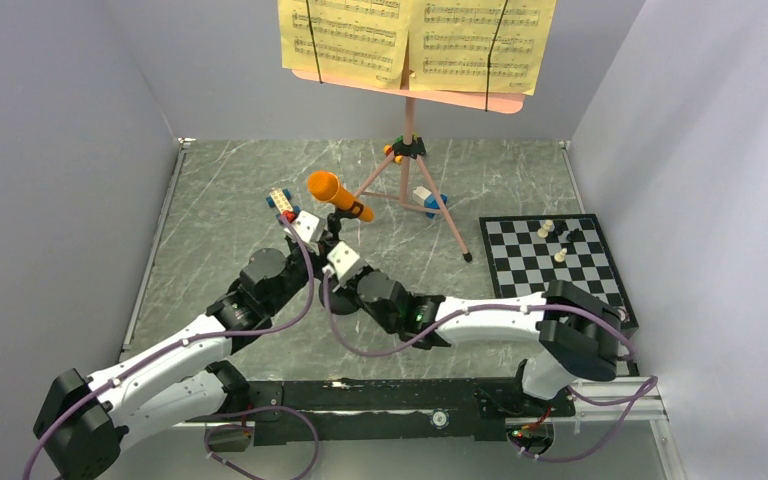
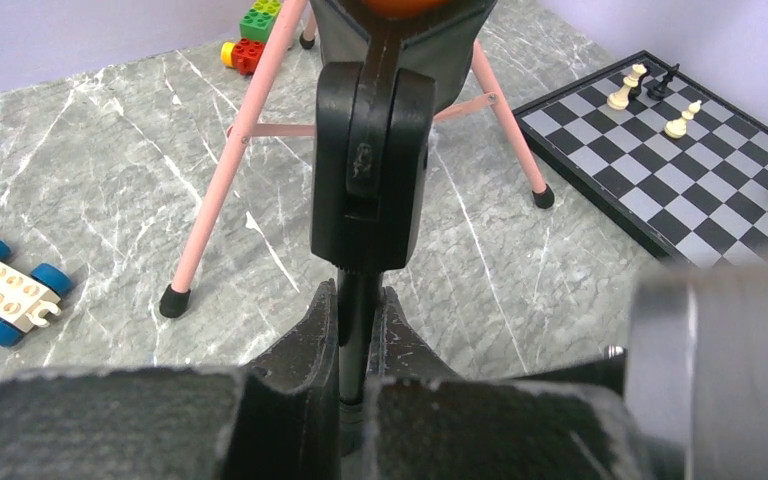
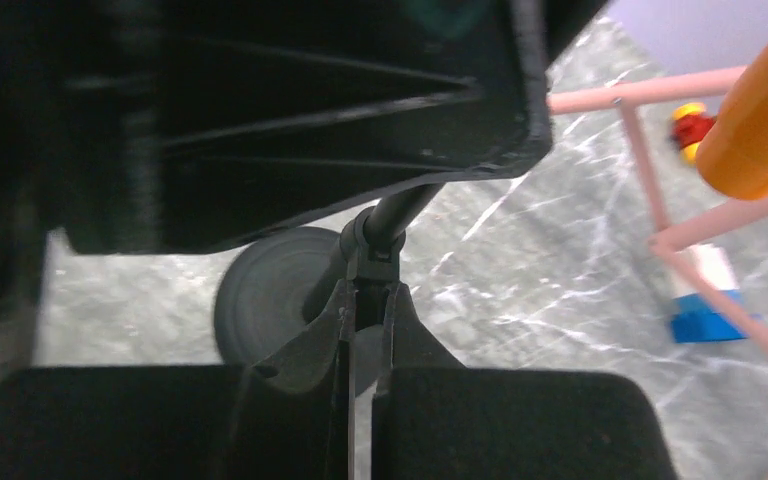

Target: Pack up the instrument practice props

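Veined marble tabletop (image 1: 220, 220): left gripper (image 2: 360, 320) and right gripper (image 3: 365, 300) both pinch the slim black mic stand (image 2: 370, 170).

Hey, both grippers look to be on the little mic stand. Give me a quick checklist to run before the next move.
1. Left gripper on the mic stand post: ok, shut on it under the clip.
2. Right gripper on the post: ok, shut on it well above the base.
3. Mic in the clip: ok, tilted.
4. Music stand legs apart from the mic stand: ok, but close.
5. Base flat on the table: cannot tell.
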`<state>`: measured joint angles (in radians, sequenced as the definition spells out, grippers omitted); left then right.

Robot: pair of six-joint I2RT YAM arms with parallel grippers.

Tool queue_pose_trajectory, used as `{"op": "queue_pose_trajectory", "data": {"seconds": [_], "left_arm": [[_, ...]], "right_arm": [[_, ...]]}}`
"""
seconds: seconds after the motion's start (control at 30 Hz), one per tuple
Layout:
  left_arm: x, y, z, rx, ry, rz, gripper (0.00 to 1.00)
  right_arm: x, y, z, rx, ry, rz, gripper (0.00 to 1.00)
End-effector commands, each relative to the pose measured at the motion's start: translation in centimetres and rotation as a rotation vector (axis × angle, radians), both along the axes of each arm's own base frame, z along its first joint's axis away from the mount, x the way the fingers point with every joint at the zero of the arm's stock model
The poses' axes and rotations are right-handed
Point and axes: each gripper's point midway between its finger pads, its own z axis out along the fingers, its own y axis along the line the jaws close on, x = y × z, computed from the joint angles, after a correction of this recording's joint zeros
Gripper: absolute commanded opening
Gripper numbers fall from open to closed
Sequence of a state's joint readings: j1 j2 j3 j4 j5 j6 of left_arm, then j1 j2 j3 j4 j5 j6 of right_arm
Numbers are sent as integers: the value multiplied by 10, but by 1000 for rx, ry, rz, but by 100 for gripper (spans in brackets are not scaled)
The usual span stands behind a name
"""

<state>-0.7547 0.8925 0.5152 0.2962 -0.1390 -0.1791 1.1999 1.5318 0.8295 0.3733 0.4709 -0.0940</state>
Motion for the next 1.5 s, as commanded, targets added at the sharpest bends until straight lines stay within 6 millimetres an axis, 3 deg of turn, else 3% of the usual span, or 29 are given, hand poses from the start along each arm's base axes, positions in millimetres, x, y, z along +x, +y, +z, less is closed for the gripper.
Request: {"op": "queue_pose_trajectory", "data": {"seconds": [0.0,0.13,0.27,0.3,0.47,0.63,0.77,0.83,1.03,1.23,1.47], "left_arm": [[-10,-13,-19,-11,93,-52,0],[-9,-13,-24,-13,105,-47,0],[-9,-12,-24,-23,107,-41,0],[-9,-12,-24,-23,106,-40,0],[-9,-10,-22,-22,98,-32,0],[-6,-7,-23,-14,93,-15,0],[-4,-5,-19,-16,79,1,0],[-3,-5,-16,-27,66,6,0],[-5,-10,-6,-57,2,-10,0],[-9,-10,11,-72,-93,9,0],[-10,2,12,-98,-108,81,0]], "right_arm": [[4,-16,-7,-250,-250,-58,0],[-2,-9,-13,-336,-326,-52,0],[-9,-3,-10,-276,-279,-36,0],[-11,-2,-10,-256,-259,-30,5],[-20,-4,-3,-153,-159,-43,52],[-29,-10,20,-3,-42,-47,70],[-28,-25,39,183,150,-40,74],[-25,-32,50,351,326,-18,74],[-23,-35,57,591,641,71,73],[-25,-22,49,703,875,110,72],[-22,-11,32,780,1065,118,71]]}}
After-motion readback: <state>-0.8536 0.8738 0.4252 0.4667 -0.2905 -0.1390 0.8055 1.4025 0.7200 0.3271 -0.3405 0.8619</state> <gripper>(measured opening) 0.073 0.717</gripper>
